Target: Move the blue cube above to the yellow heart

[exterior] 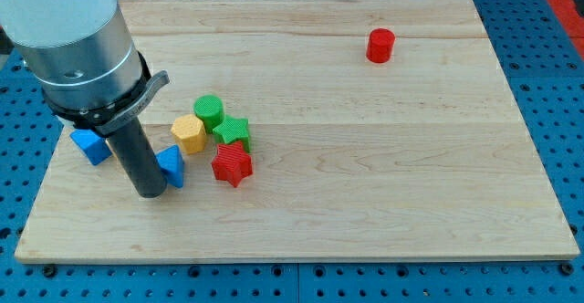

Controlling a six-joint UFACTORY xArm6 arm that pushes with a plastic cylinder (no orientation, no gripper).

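**Rod tip beside a blue block at the lower left of the board**

The wooden board (365, 184) fills most of the frame and sits on a blue perforated table (566, 84). It is the only thing that holds anything: seven small blocks lie on it.

The arm's grey body (78, 47) comes in from the upper left of the frame, and its dark rod (137, 157) reaches down to the board. My tip (151, 193) rests at the lower left, touching or just beside the left side of a blue block (172, 165). The rod has nothing that opens or closes, so it grasps nothing.

Counted by colour: two blue, two red, two green, one yellow.

- The second blue block (90, 144) lies at the left of the frame, partly behind the rod; which of the two is the cube I cannot tell
- A red star (232, 163) lies right of my tip
- A green star (233, 130) touches the red star from above
- A green cylinder (209, 111) stands just up and left of the green star
- The yellow block (188, 132) sits left of the green star; its shape is a hexagon
- A red cylinder (380, 45) stands well apart at the upper right
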